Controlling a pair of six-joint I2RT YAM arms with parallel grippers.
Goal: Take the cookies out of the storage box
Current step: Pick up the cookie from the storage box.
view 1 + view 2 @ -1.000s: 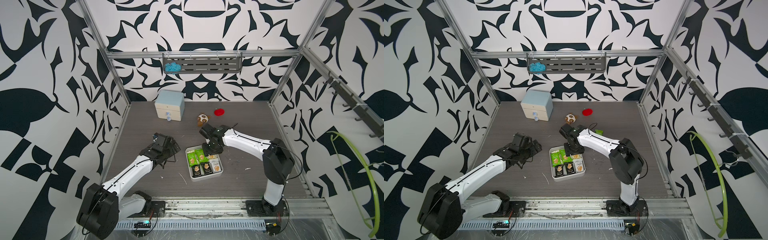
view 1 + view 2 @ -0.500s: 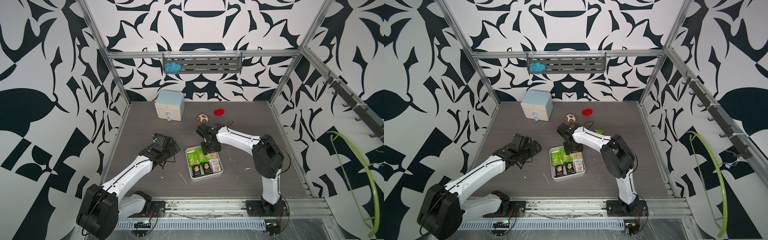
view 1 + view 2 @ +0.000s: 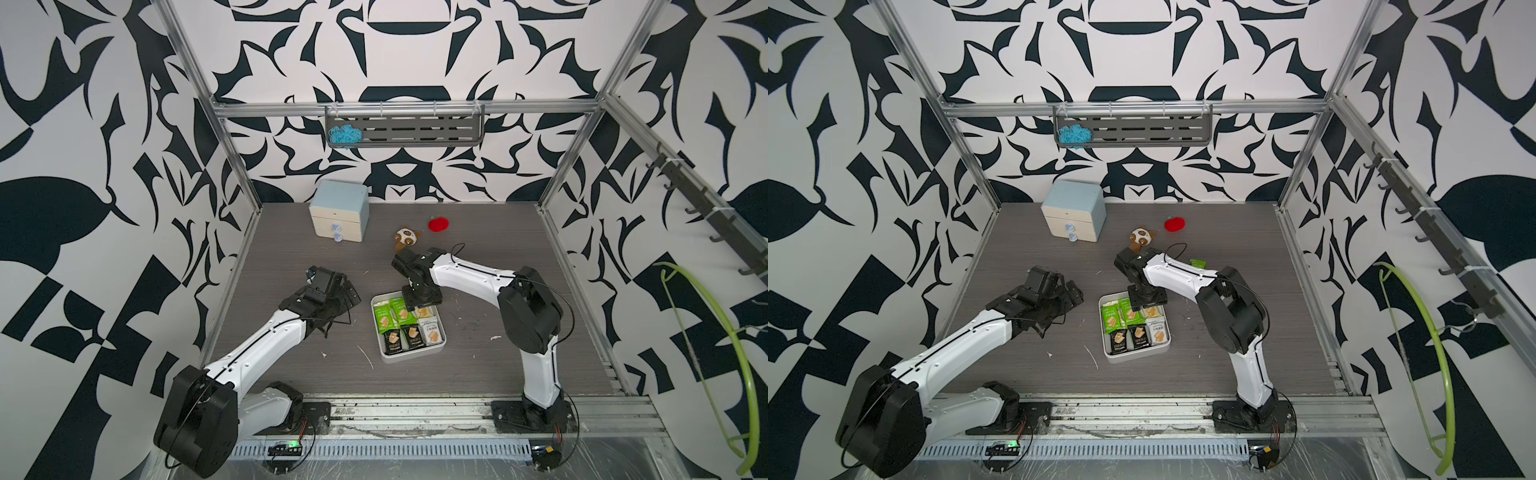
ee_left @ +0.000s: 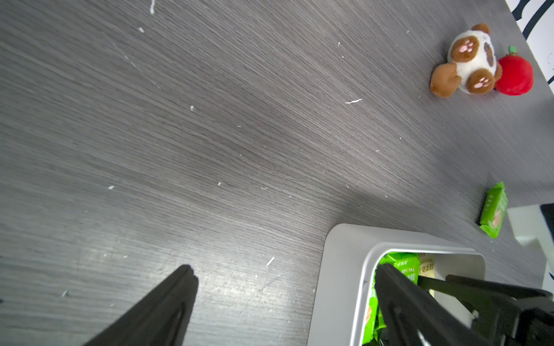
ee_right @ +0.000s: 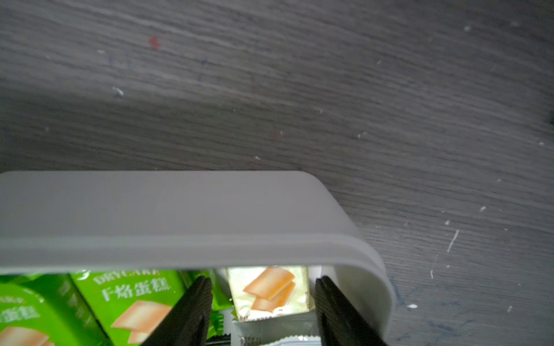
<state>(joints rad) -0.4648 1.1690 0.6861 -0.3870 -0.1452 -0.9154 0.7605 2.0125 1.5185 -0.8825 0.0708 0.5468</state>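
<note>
The storage box [image 3: 413, 356] [image 3: 1138, 356], a shallow white tray, sits mid-table. It holds the cookies: green packets [image 3: 384, 320], black ones [image 3: 392, 340] and a white one [image 3: 432, 332]. My right gripper [image 3: 422, 305] [image 5: 263, 281] is open and points down into the box's far right corner. Its fingers stand on either side of a cream packet [image 5: 269, 290] with a gap on each side. One green packet [image 3: 1197, 262] [image 4: 494, 209] lies on the table beyond the box. My left gripper [image 3: 347, 291] [image 4: 284, 268] is open and empty, low over the table just left of the box wall [image 4: 344, 269].
A cream two-drawer cabinet [image 3: 338, 216] with a pale-blue top stands at the back left. A brown-and-white plush toy [image 3: 406, 237] and a red plush apple [image 3: 439, 224] lie behind the right arm. A grey shelf [image 3: 403, 131] hangs on the back wall.
The right arm's elbow has swung left and the gripper has settled over the box's far right corner. Its jaws have widened slightly. The left arm has not moved.
</note>
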